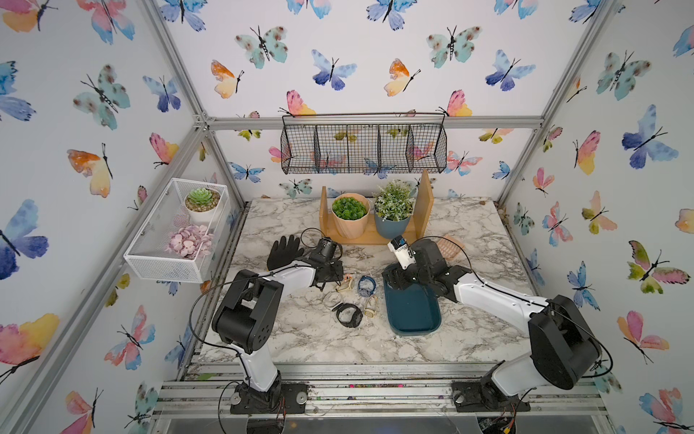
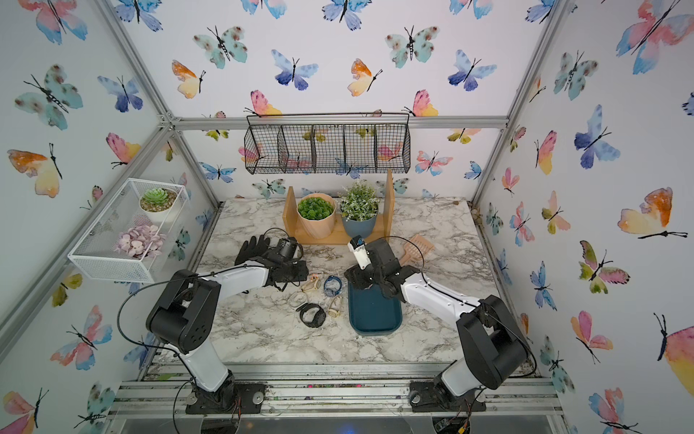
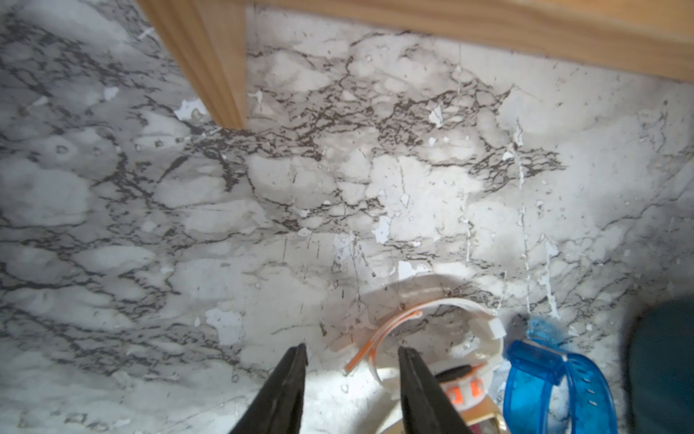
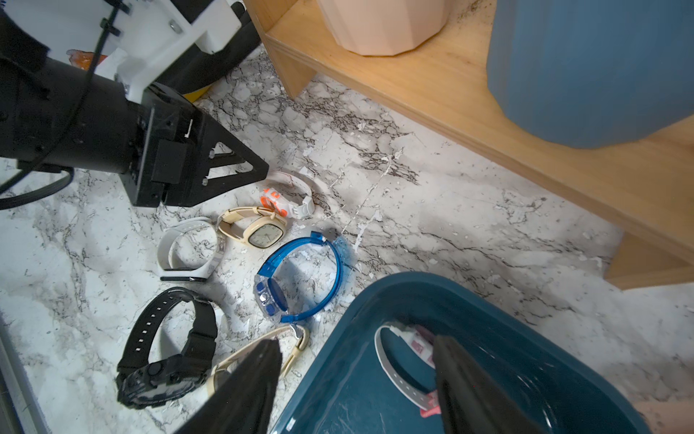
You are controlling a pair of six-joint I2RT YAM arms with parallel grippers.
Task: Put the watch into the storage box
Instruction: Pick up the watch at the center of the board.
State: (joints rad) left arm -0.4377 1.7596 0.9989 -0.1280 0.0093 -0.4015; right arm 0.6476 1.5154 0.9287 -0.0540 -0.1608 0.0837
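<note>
Several watches lie on the marble table left of the storage box (image 1: 413,319) (image 2: 373,319) (image 4: 375,394): a white and orange watch (image 4: 291,195) (image 3: 469,360), a beige square-faced watch (image 4: 261,231), a white band (image 4: 187,251), a clear blue watch (image 4: 300,278) (image 1: 366,285) (image 3: 544,383), a black watch (image 4: 169,349) (image 1: 349,315) and a beige-strapped watch (image 4: 296,344). My left gripper (image 3: 351,360) (image 1: 338,277) is open and low beside the white and orange watch, whose strap end lies between its fingers. My right gripper (image 4: 356,353) (image 1: 392,280) is open over the box's far end. A grey-strapped watch (image 4: 394,360) lies in the box beneath it.
Behind the watches stands a wooden shelf (image 1: 370,236) with two potted plants. A black glove (image 1: 283,250) lies at the left and a pink scoop (image 1: 450,246) at the right. A black wire basket (image 1: 364,146) hangs on the back wall and a white mesh basket (image 1: 176,233) on the left wall.
</note>
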